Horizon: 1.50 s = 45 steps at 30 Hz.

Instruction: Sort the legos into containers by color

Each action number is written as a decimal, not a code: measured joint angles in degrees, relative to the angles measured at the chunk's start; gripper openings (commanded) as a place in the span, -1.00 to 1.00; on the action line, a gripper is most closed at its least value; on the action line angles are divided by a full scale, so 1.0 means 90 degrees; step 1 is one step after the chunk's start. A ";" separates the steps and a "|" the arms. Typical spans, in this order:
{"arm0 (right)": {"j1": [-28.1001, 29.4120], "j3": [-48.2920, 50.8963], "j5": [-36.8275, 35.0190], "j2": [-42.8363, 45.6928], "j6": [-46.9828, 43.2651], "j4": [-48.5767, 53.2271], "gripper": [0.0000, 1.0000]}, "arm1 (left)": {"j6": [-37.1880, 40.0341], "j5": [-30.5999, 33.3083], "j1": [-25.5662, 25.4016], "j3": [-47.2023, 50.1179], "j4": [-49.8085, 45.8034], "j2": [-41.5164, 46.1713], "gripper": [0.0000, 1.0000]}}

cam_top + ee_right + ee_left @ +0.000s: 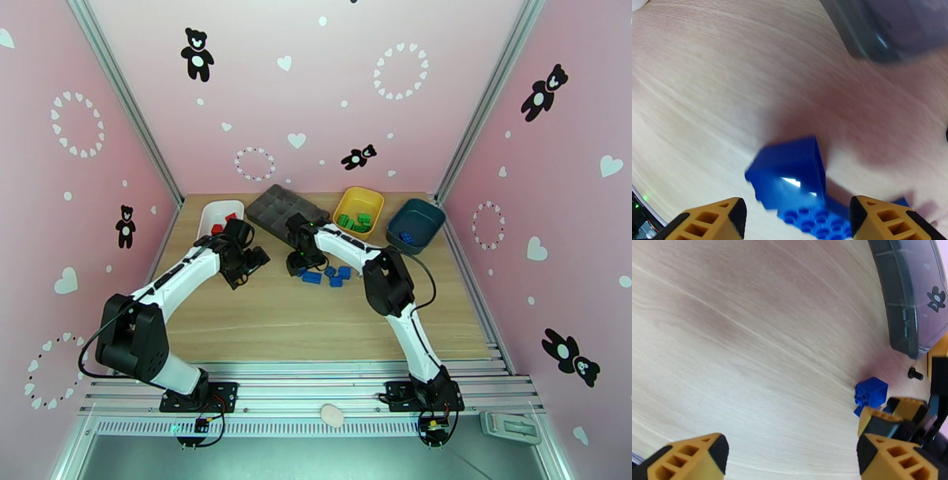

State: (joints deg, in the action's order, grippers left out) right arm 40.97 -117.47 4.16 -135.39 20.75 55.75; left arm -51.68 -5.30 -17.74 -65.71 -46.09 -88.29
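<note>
Blue legos (332,275) – pale woodgrain table (300,324) – pink walls (332,71).

No text, label, brand or number can be read anywhere.

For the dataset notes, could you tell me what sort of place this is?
Probably a staged robot recording booth: pink walls with bear stickers, aluminium rails, and a left arm and right arm mounted at a wooden table.
</note>
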 measured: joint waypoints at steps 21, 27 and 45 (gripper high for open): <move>-0.0005 -0.0821 -0.0396 -0.0617 0.0090 0.0408 -0.22 | 0.0211 -0.0194 0.0005 -0.0170 -0.0134 -0.0308 0.83; -0.0007 -0.0821 -0.0338 -0.0556 0.0279 0.0410 -0.30 | 0.0206 -0.0634 0.0002 -0.0257 0.0121 -0.0597 0.82; -0.0950 0.0738 -0.0277 0.1535 0.0784 0.0102 -0.41 | 0.0085 -0.2157 -0.0818 -0.2589 0.0947 -0.2438 0.82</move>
State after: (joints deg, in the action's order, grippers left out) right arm 32.42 -110.83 1.67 -121.58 27.81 56.66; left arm -50.92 -24.71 -25.10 -89.01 -37.56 -110.24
